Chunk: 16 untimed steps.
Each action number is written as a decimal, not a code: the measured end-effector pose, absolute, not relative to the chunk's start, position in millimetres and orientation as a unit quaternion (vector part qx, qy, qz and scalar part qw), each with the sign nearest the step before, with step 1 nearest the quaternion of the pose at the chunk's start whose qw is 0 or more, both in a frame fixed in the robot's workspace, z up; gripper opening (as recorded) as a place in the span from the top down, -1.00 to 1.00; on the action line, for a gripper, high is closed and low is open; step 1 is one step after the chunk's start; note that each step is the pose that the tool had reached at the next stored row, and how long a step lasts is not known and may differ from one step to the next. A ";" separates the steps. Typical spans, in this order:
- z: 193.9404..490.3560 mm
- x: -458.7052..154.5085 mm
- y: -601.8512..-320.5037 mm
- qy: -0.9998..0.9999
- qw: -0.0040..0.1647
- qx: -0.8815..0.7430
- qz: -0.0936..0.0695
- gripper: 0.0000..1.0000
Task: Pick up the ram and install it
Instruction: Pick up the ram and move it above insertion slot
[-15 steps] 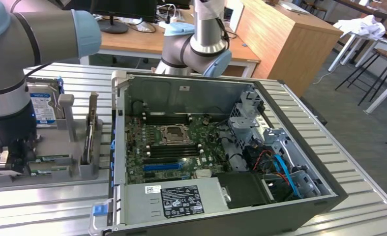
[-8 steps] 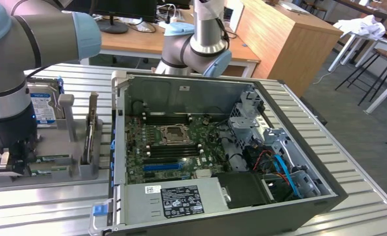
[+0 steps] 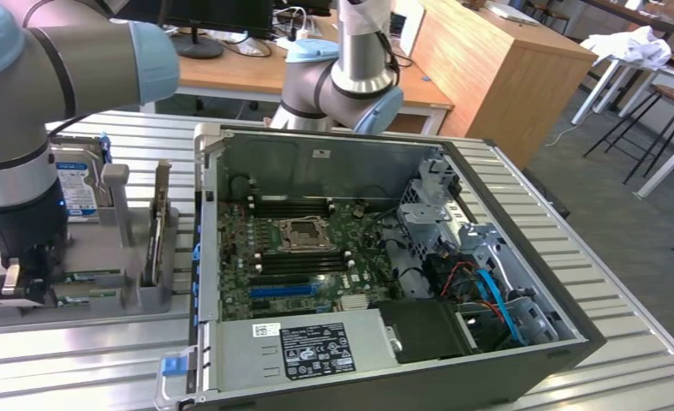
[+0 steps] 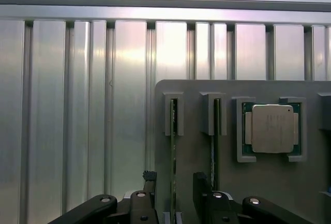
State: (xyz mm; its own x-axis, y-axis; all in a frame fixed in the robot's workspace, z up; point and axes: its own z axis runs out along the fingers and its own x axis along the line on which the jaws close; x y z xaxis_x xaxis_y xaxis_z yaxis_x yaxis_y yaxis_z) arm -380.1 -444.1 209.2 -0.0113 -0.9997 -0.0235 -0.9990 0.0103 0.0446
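Observation:
The ram [image 4: 173,151] is a thin green stick standing on edge in a slot of the grey holder [image 4: 258,182]. My gripper [image 4: 175,195] is open, with one black finger [image 4: 149,185] on each side of the stick's near end, neither visibly touching it. A second green stick [image 4: 212,146] stands in the neighbouring slot, just outside the other finger. In the exterior view my gripper [image 3: 19,287] hangs low over the near end of the grey holder [image 3: 142,300], at the exterior view's left of the open computer case [image 3: 565,342].
A square silver CPU chip [image 4: 271,128] sits in a pocket of the holder beside the sticks. A blue-and-white-labelled hard drive [image 3: 80,193] stands at the holder's far end. The motherboard [image 3: 302,248] lies exposed inside the case. Everything rests on a ribbed metal table [image 4: 77,105].

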 end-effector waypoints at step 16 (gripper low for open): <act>208.7 -370.6 -444.1 -0.705 0.008 0.709 -0.025 0.18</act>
